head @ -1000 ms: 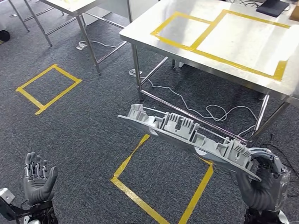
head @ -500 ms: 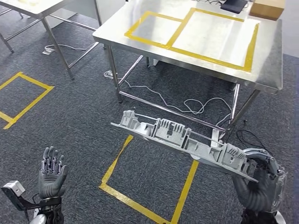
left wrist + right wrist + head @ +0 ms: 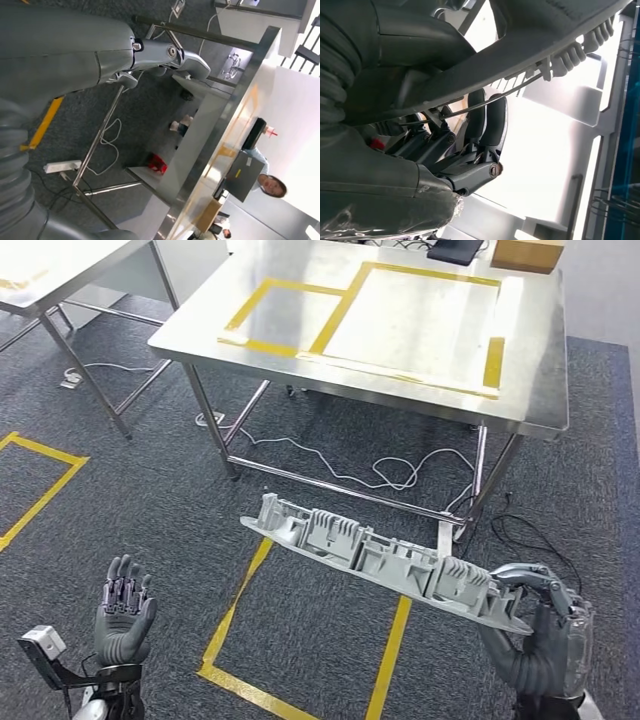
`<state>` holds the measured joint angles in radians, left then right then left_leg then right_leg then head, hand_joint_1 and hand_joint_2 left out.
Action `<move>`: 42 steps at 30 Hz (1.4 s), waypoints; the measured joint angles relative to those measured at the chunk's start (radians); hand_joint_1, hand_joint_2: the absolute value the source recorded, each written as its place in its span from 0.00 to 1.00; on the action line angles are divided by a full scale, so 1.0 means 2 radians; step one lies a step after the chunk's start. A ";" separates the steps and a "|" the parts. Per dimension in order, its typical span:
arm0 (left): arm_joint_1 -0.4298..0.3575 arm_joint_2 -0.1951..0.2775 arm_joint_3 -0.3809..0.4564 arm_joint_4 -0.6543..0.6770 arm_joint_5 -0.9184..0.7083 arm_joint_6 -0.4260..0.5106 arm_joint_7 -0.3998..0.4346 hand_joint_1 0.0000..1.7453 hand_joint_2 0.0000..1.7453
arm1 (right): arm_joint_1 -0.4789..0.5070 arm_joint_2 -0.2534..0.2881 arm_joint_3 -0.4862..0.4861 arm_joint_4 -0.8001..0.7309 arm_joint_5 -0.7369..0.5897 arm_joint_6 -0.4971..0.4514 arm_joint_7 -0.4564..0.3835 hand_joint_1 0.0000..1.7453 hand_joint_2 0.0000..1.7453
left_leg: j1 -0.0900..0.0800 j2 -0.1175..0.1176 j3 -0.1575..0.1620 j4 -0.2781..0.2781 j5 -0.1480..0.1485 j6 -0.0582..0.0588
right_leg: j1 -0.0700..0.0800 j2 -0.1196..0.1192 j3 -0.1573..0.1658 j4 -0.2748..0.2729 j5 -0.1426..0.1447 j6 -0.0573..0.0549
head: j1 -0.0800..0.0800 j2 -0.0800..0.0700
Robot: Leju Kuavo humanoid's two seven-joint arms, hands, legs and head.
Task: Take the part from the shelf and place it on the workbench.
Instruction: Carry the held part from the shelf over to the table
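A long grey ribbed plastic part (image 3: 377, 558) hangs level above the carpet, stretching left from my right hand (image 3: 540, 635), which grips its right end. In the right wrist view the part (image 3: 531, 50) crosses over the curled dark fingers (image 3: 486, 125). My left hand (image 3: 123, 615) is low at the left, palm up, fingers apart and holding nothing; its thumb and fingers (image 3: 166, 52) reach out in the left wrist view. The steel workbench (image 3: 528, 390) with yellow tape rectangles stands ahead, beyond the part.
White cables (image 3: 362, 472) lie on the carpet under the workbench, between its steel legs (image 3: 207, 415). A yellow tape square (image 3: 241, 615) marks the floor below the part. A second steel table (image 3: 45, 280) stands far left. A cardboard box (image 3: 528, 252) sits on the workbench's far edge.
The camera has turned right and moved nearer, so the workbench now sits centred and closer. My right hand still holds the part; the left hand stays open.
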<state>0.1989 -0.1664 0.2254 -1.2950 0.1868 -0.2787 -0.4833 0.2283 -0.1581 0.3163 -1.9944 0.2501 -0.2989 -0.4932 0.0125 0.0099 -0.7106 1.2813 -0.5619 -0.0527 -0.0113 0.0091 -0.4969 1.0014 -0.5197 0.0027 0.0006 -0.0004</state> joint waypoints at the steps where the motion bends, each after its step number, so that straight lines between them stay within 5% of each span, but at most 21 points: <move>1: 0.000 0.001 -0.001 0.001 0.001 0.001 0.000 0.00 1.00 | 0.002 0.000 0.000 0.000 0.003 0.000 0.001 1.00 1.00 | 0.000 0.000 -0.013 -0.001 0.019 0.001 | 0.000 0.003 0.010 -0.001 -0.008 0.001 | 0.000 0.000; 4: 0.000 0.005 -0.004 0.004 0.002 0.003 0.001 0.00 1.00 | 0.005 -0.002 0.002 0.000 0.013 0.000 0.005 1.00 1.00 | -0.003 -0.002 -0.009 -0.081 0.109 0.005 | -0.002 0.010 0.044 -0.008 -0.035 0.007 | 0.000 0.000; 6: -0.001 0.007 -0.005 0.008 0.003 0.005 0.002 0.00 1.00 | 0.005 -0.003 0.004 0.000 0.019 0.000 0.007 1.00 1.00 | -0.006 -0.004 0.000 -0.109 0.125 0.008 | -0.002 0.013 0.055 -0.014 -0.045 0.011 | 0.001 0.000; 11: -0.001 0.008 -0.007 0.009 0.005 0.006 0.003 0.00 1.00 | 0.006 -0.004 0.006 0.000 0.024 0.000 0.010 1.00 1.00 | -0.007 -0.004 0.011 -0.122 0.107 0.013 | -0.003 0.015 0.061 -0.022 -0.048 0.016 | 0.000 0.000; 13: -0.001 0.009 -0.012 0.010 0.007 0.007 0.003 0.00 1.00 | 0.006 -0.008 0.008 -0.002 0.031 0.000 0.013 1.00 1.00 | -0.007 -0.006 0.050 -0.153 0.080 0.024 | -0.002 0.008 0.058 0.006 -0.037 0.017 | 0.001 0.000; 15: 0.001 0.010 -0.016 0.012 0.008 0.008 0.004 0.00 1.00 | 0.006 -0.012 0.010 -0.002 0.037 -0.001 0.015 1.00 1.00 | -0.007 -0.008 0.103 -0.188 0.059 0.033 | 0.004 0.000 0.029 0.072 -0.042 0.014 | 0.003 0.000; 18: 0.004 0.010 -0.017 0.015 0.008 0.009 0.005 0.00 1.00 | 0.008 -0.015 0.011 -0.001 0.042 -0.002 0.017 1.00 1.00 | -0.008 -0.011 0.167 -0.230 0.043 0.033 | 0.009 -0.001 -0.032 0.105 -0.098 0.013 | 0.004 0.000; 19: 0.004 0.011 -0.017 0.016 0.009 0.010 0.005 0.00 1.00 | 0.009 -0.016 0.011 -0.001 0.046 -0.002 0.018 1.00 1.00 | -0.008 -0.012 0.190 -0.244 0.037 0.032 | 0.009 -0.001 -0.050 0.090 -0.097 0.014 | 0.004 0.000; 20: 0.004 0.011 -0.017 0.017 0.010 0.011 0.005 0.00 1.00 | 0.011 -0.017 0.011 -0.001 0.050 -0.003 0.018 1.00 1.00 | -0.008 -0.013 0.211 -0.256 0.030 0.032 | 0.008 -0.001 -0.067 0.065 -0.070 0.016 | 0.005 0.000; 23: 0.006 0.011 -0.017 0.019 0.014 0.012 0.005 0.00 1.00 | 0.017 -0.017 0.013 0.000 0.063 -0.007 0.020 1.00 1.00 | -0.011 -0.014 0.259 -0.271 -0.003 0.026 | 0.006 -0.012 -0.102 -0.018 0.093 0.016 | 0.005 0.000; 24: 0.006 0.012 -0.017 0.019 0.015 0.013 0.005 0.00 1.00 | 0.018 -0.017 0.014 -0.001 0.066 -0.008 0.022 1.00 1.00 | -0.011 -0.014 0.270 -0.271 -0.013 0.023 | 0.007 -0.014 -0.106 -0.024 0.116 0.012 | 0.003 0.000; 25: 0.003 0.012 -0.018 0.019 0.016 0.013 0.006 0.00 1.00 | 0.018 -0.018 0.015 -0.002 0.068 -0.009 0.023 1.00 1.00 | -0.010 -0.014 0.274 -0.263 -0.018 0.021 | 0.009 -0.014 -0.104 -0.017 0.112 0.008 | 0.001 0.000; 27: -0.004 0.012 -0.020 0.018 0.017 0.013 0.006 0.00 1.00 | 0.015 -0.019 0.015 -0.007 0.072 -0.011 0.024 1.00 1.00 | -0.007 -0.013 0.258 -0.207 -0.006 0.014 | 0.009 -0.010 -0.091 -0.005 0.089 -0.001 | -0.002 0.000; 29: -0.009 0.012 -0.021 0.018 0.018 0.017 0.009 0.00 1.00 | 0.014 -0.019 0.016 -0.008 0.076 -0.012 0.025 1.00 1.00 | -0.006 -0.012 0.204 -0.113 -0.002 0.007 | 0.007 -0.009 -0.067 -0.010 0.075 -0.006 | -0.003 0.000; 31: -0.009 0.012 -0.022 0.018 0.020 0.024 0.016 0.00 1.00 | 0.013 -0.019 0.018 -0.008 0.082 -0.016 0.027 1.00 1.00 | -0.005 -0.011 0.143 -0.056 -0.041 0.004 | 0.005 -0.005 -0.042 -0.020 0.062 -0.008 | -0.005 0.000; 33: -0.007 0.012 -0.022 0.018 0.022 0.032 0.020 0.00 1.00 | 0.014 -0.019 0.018 -0.008 0.089 -0.020 0.028 1.00 1.00 | -0.004 -0.011 0.094 -0.049 -0.091 0.005 | 0.003 -0.001 -0.018 -0.032 0.049 -0.005 | -0.006 0.000; 34: -0.005 0.012 -0.022 0.018 0.022 0.034 0.020 0.00 1.00 | 0.016 -0.019 0.019 -0.008 0.092 -0.023 0.029 1.00 1.00 | -0.005 -0.011 0.077 -0.059 -0.098 0.007 | 0.002 0.001 -0.006 -0.036 0.043 -0.004 | -0.006 0.000; 35: -0.003 0.012 -0.022 0.018 0.023 0.035 0.021 0.00 1.00 | 0.017 -0.019 0.019 -0.008 0.094 -0.024 0.029 1.00 1.00 | -0.005 -0.011 0.062 -0.077 -0.083 0.008 | 0.001 0.002 0.004 -0.039 0.036 -0.002 | -0.007 0.000; 38: 0.005 0.012 -0.022 0.018 0.023 0.038 0.022 0.00 1.00 | 0.020 -0.020 0.021 -0.008 0.097 -0.027 0.029 1.00 1.00 | -0.005 -0.007 0.037 -0.154 0.062 0.012 | 0.002 0.005 0.023 -0.035 0.011 0.006 | -0.009 0.000; 39: 0.006 0.012 -0.022 0.019 0.023 0.038 0.022 0.00 1.00 | 0.020 -0.020 0.021 -0.007 0.098 -0.027 0.029 1.00 1.00 | -0.005 -0.006 0.035 -0.165 0.094 0.015 | 0.003 0.007 0.026 -0.033 0.001 0.009 | -0.010 0.000; 42: 0.003 0.012 -0.022 0.018 0.023 0.039 0.023 0.00 1.00 | 0.020 -0.020 0.022 -0.009 0.099 -0.028 0.028 1.00 1.00 | -0.003 -0.008 0.039 -0.159 0.098 0.024 | 0.003 0.006 0.038 -0.029 -0.020 0.020 | -0.010 0.000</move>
<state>0.2052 -0.1425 0.1822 -1.2593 0.2327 -0.2011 -0.4383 0.2674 -0.1981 0.3603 -2.0122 0.4478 -0.3540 -0.4363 0.0060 -0.0053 -0.6324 0.9633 -0.3654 -0.0056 -0.0044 0.0217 -0.4217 0.9438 -0.5604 0.0418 -0.0185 0.0000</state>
